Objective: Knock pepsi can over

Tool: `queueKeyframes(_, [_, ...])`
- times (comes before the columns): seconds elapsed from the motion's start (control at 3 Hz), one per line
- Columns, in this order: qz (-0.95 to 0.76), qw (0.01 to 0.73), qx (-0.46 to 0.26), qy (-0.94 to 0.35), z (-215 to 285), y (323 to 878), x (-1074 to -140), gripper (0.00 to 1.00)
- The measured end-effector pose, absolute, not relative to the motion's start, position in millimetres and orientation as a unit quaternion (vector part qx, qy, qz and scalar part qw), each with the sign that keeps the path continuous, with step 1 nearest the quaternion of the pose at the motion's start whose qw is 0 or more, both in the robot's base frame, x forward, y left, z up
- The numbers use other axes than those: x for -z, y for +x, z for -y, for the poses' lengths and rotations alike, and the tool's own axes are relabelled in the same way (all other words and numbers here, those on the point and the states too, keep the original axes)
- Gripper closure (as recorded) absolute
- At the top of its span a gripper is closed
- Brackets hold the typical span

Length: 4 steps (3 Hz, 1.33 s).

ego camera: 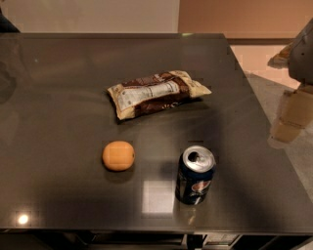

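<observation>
Pepsi can [195, 175] upright, glossy blue cylinder, silver top | gripper [288, 122] pale, blocky, right of table [58, 97], grip state unclear

Plain indoor room, office-like — dark glossy table [58, 97], cream and tan walls [98, 14] behind, gripper [289, 114] beyond the table's right edge.

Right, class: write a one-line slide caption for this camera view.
Upright pepsi can near the front of the table, orange fruit left of it, snack bag behind, hand beyond the right edge.
</observation>
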<state>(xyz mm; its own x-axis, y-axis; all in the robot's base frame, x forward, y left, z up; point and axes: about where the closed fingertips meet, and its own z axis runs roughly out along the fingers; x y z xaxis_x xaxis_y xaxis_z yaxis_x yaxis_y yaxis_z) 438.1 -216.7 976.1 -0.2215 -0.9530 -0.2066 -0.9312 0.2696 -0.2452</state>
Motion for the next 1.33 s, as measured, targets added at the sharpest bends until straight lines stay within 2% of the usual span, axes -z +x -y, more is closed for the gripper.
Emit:
queueKeyframes(0.67, [-0.773,0.174,0.008,-0.611,208.0,432.8,-971.0,0.00])
queueKeyframes(1.33, [-0.730,0.234,-0.100,-0.635,161.6,399.6,-939.7,0.00])
